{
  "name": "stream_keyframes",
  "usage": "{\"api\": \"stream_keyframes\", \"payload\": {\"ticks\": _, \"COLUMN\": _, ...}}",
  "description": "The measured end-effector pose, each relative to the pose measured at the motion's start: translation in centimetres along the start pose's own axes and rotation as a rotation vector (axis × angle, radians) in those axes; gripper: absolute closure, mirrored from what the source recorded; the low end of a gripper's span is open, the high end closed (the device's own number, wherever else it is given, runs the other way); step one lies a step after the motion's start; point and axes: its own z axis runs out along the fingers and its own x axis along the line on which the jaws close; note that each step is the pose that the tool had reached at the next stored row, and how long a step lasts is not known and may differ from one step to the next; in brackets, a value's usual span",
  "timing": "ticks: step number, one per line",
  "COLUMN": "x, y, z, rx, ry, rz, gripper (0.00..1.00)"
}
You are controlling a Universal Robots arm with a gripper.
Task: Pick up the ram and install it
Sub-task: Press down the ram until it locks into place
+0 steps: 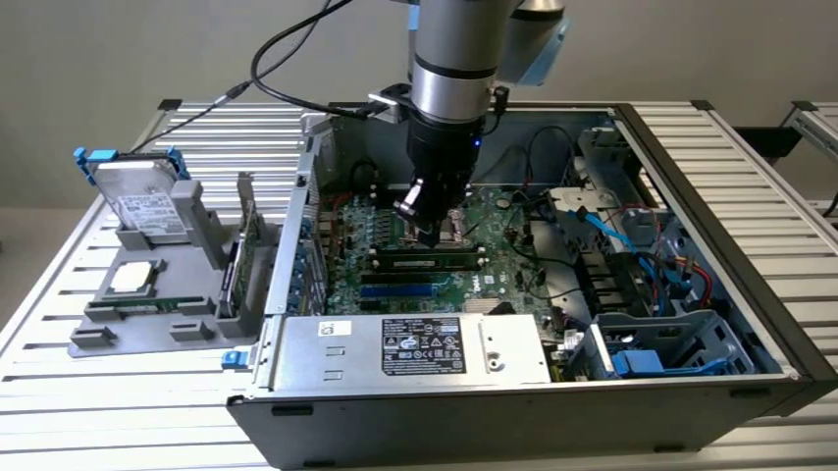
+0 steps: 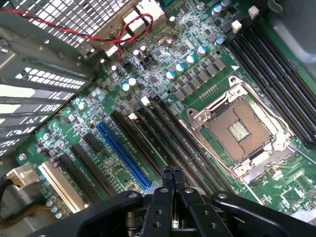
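Observation:
The ram (image 1: 426, 262), a narrow green stick with black chips, lies along a black slot on the motherboard (image 1: 392, 231) inside the open computer case. My gripper (image 1: 433, 234) hangs just above the stick's middle, pointing down at it. In the wrist view the gripper (image 2: 172, 174) is shut, its two black fingertips (image 2: 167, 177) pressed together with nothing between them. They hover over the long black memory slots (image 2: 163, 138) beside the empty processor socket (image 2: 239, 128). Whether the tips touch the ram I cannot tell.
A blue slot (image 2: 123, 155) runs beside the black ones. The silver power supply (image 1: 406, 348) sits at the case front, with cables and drive bays (image 1: 654, 294) at the exterior view's right. Outside, a grey fixture (image 1: 144, 314) holds a hard drive (image 1: 144, 201), a processor chip (image 1: 135, 278) and an expansion card (image 1: 242, 255).

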Motion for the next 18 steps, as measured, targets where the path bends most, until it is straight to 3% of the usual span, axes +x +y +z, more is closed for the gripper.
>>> {"api": "stream_keyframes", "payload": {"ticks": 10, "x": 0.0, "y": 0.0, "z": 0.0, "rx": 0.0022, "ry": -0.0075, "rz": 0.118, "gripper": 0.9}}
{"api": "stream_keyframes", "payload": {"ticks": 18, "x": 0.0, "y": 0.0, "z": 0.0, "rx": 0.0137, "ry": -0.0122, "rz": 0.203, "gripper": 0.9}}
